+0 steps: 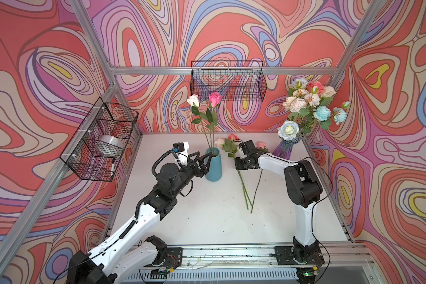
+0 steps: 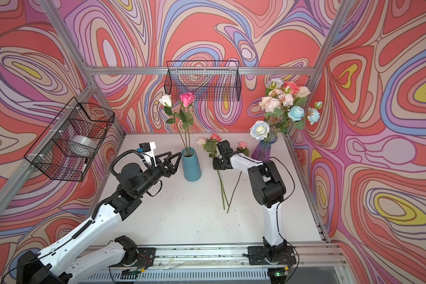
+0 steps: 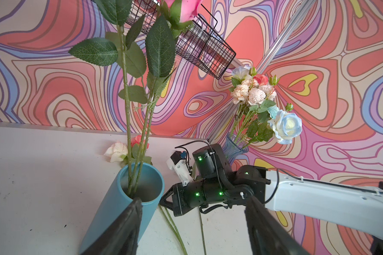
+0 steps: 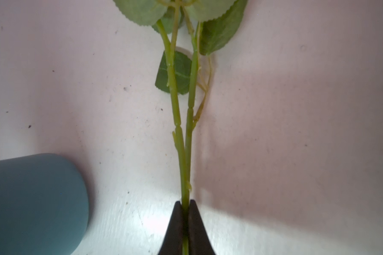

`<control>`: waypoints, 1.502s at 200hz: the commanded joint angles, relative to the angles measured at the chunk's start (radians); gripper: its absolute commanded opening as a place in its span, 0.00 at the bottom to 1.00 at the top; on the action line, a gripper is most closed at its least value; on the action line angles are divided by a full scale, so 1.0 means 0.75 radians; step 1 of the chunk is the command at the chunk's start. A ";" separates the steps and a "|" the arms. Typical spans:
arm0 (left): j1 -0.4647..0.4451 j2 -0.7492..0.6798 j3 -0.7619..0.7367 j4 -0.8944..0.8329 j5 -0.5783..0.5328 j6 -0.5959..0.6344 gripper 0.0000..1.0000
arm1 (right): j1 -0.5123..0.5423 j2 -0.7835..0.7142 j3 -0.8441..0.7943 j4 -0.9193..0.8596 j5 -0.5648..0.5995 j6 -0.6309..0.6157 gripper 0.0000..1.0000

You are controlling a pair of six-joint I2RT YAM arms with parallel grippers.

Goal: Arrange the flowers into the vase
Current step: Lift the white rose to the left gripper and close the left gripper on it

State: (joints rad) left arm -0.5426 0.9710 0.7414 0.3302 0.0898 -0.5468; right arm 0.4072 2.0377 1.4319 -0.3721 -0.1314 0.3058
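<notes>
Right pincer (image 4: 185,202) clamped on green flower stems (image 4: 181,143), stems flat on counter (image 4: 274,110), left pincer (image 3: 194,198) spread open at teal vase (image 3: 119,209) rim

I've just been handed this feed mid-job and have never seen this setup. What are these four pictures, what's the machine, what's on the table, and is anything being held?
These are two robot arms at a white table, each ending in a two-fingered gripper. Both top views look down on the whole scene; the other two pictures come from cameras on the arms' wrists. A teal vase holds a white rose and a pink rose. A purple glass vase in the back corner holds a full bouquet. Three loose flowers lie between the vases. The right gripper is shut on their green stems, seemingly two at once. The left gripper is open beside the teal vase's rim, holding nothing.
</notes>
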 commanded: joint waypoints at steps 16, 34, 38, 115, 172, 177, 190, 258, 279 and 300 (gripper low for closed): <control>-0.003 -0.004 0.018 0.012 0.010 0.024 0.74 | 0.009 -0.242 -0.117 0.084 -0.008 0.053 0.00; -0.003 -0.004 0.018 0.010 0.013 0.030 0.74 | 0.009 -0.325 -0.177 0.102 0.002 0.068 0.00; -0.003 -0.004 0.019 0.010 0.011 0.031 0.74 | 0.009 -0.343 -0.191 0.107 0.005 0.072 0.00; -0.004 0.119 0.059 0.083 0.315 0.002 0.76 | 0.029 -0.955 -0.663 0.469 0.032 0.213 0.00; -0.037 0.267 0.092 0.229 0.649 -0.051 0.76 | 0.166 -1.308 -0.863 0.579 0.006 0.072 0.00; -0.044 0.267 0.086 0.243 0.661 -0.043 0.76 | 0.180 -1.326 -0.871 0.581 0.003 0.063 0.00; -0.059 0.260 0.074 0.286 0.696 -0.030 0.77 | 0.223 -1.352 -0.863 0.563 -0.020 0.045 0.00; -0.076 0.220 0.023 0.354 0.623 -0.051 0.73 | 0.465 -1.248 -0.725 0.552 -0.028 -0.027 0.00; -0.076 0.203 0.018 0.319 0.549 -0.046 0.66 | 0.505 -1.223 -0.706 0.562 -0.030 -0.028 0.00; -0.076 0.193 0.014 0.295 0.507 -0.037 0.56 | 0.524 -1.208 -0.697 0.578 -0.040 -0.020 0.00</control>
State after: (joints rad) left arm -0.5976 1.1458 0.7628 0.5400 0.5247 -0.5774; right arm 0.7822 1.1183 0.8791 0.0338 -0.1574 0.3012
